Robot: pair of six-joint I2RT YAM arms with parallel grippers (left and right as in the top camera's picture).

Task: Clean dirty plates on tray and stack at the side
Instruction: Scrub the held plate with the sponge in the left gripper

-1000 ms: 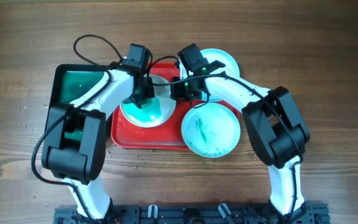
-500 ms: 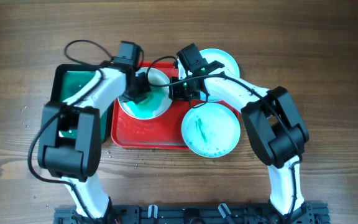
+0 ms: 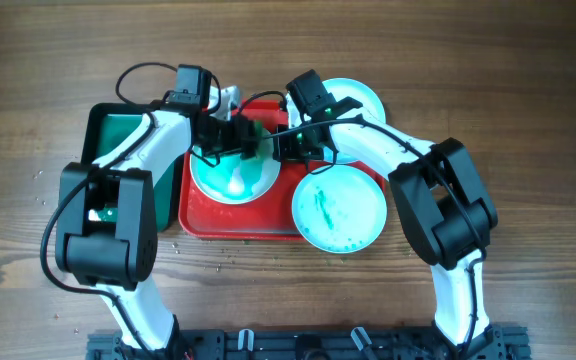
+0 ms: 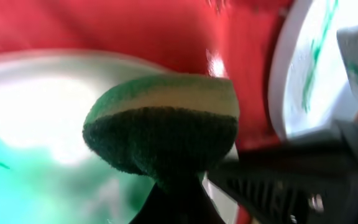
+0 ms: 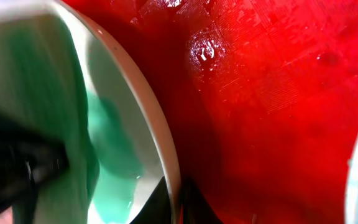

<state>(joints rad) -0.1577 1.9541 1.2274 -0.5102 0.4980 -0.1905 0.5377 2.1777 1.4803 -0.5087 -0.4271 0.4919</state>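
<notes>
A white dirty plate [image 3: 230, 178], smeared green, lies on the red tray [image 3: 230, 224]. My left gripper [image 3: 232, 135] is shut on a green and yellow sponge [image 4: 166, 121] held at the plate's far rim; the gripper's dark jaws [image 4: 174, 193] show below the sponge. My right gripper [image 3: 286, 146] is shut on the white plate's right rim [image 5: 157, 124], and its fingers [image 5: 178, 200] pinch the edge. A pale mint-blue plate [image 3: 340, 208] with green streaks overlaps the tray's right edge. Another pale plate [image 3: 360, 97] lies behind the right arm.
A dark green tray [image 3: 116, 140] stands left of the red tray, under the left arm. Small crumbs lie on the wooden table [image 3: 528, 120] near the tray's front and left. The red tray floor [image 5: 278, 93] is wet and glossy.
My left gripper has swept the sponge across the white plate, first to the left, then back toward its far rim. The right gripper has held the rim still.
</notes>
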